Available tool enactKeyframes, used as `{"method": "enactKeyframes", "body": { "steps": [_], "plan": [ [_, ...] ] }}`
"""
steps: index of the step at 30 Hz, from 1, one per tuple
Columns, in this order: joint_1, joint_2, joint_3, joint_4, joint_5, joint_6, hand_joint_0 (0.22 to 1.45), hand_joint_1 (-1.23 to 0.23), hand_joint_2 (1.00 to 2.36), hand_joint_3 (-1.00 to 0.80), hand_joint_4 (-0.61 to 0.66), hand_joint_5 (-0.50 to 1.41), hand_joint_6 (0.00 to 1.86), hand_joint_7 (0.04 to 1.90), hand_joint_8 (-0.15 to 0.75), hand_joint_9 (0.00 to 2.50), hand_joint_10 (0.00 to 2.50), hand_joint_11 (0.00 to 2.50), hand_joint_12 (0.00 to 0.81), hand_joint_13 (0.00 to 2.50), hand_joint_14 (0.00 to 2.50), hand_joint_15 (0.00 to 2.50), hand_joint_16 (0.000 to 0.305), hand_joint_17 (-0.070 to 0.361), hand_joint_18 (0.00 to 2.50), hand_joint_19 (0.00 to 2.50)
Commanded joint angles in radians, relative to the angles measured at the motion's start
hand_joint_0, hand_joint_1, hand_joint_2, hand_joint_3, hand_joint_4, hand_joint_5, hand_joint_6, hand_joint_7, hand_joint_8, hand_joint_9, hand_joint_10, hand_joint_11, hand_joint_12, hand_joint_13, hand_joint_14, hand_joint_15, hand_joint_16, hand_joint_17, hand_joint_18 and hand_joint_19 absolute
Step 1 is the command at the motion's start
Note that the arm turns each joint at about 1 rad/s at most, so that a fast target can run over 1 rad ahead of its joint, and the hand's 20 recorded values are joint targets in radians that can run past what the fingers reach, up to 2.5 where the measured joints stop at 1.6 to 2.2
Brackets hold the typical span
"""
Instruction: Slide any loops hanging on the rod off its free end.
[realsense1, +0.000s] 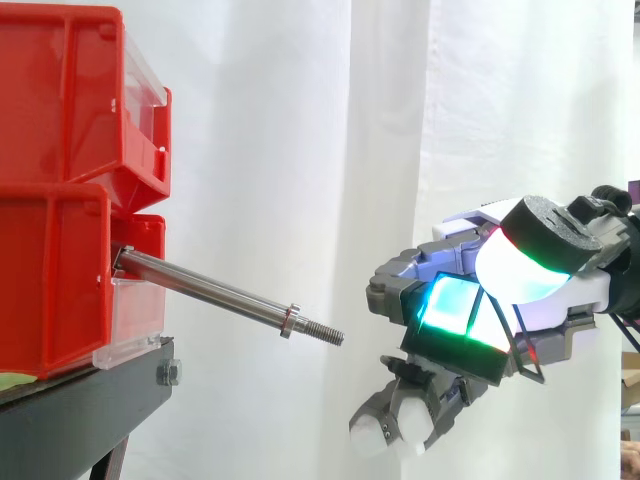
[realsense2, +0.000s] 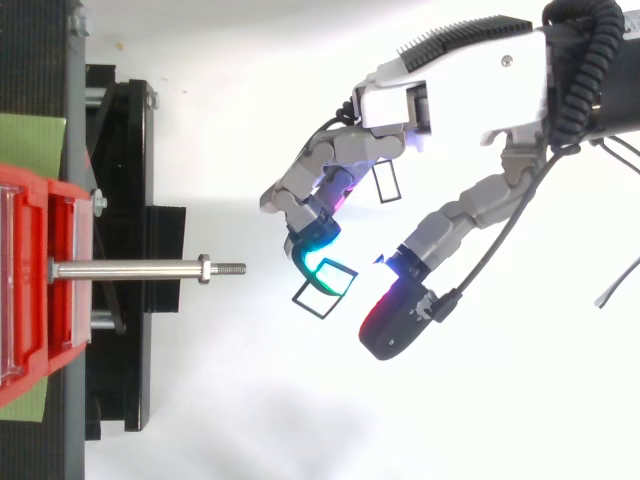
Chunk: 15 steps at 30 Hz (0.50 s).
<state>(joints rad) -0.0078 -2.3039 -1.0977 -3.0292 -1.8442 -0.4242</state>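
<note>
The rod (realsense1: 215, 290) juts from the red bins (realsense1: 60, 200), bare of loops, its threaded free end aimed at the hand (realsense2: 450, 85) just beyond it; you cannot tell whether that hand grips anything.

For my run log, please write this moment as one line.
rod: bare | hand: open, holds nothing, apart beyond rod's free end

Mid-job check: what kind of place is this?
Probably a lab test bench: a white curtain behind, red bins on a black stand, and a metal rod jutting from the bins.
</note>
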Motion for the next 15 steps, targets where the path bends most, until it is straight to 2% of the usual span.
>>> {"method": "enactKeyframes", "body": {
  "steps": [1, 9, 15],
  "plan": [
    [0.000, 0.001, -0.010, -0.008, 0.002, 0.015, 0.58, -0.66, 1.01, -0.43, 0.11, -0.18, 0.85, 1.41, 0.268, 0.77, 0.01, 0.17, 0.269, 0.54, 0.00, 0.00, 0.044, 0.098, 0.48, 0.05],
    [0.006, 0.001, -0.013, -0.069, 0.028, 0.053, 0.58, -0.56, 1.00, -0.47, 0.15, -0.15, 0.83, 1.45, 0.270, 0.83, 0.01, 0.17, 0.270, 0.55, 0.00, 0.00, 0.043, 0.098, 0.47, 0.06],
    [0.006, 0.001, -0.013, -0.074, 0.033, 0.073, 0.58, -0.56, 1.00, -0.46, 0.17, -0.14, 0.82, 1.47, 0.279, 0.86, 0.01, 0.18, 0.269, 0.56, 0.00, 0.00, 0.043, 0.097, 0.48, 0.06]
  ]
}}
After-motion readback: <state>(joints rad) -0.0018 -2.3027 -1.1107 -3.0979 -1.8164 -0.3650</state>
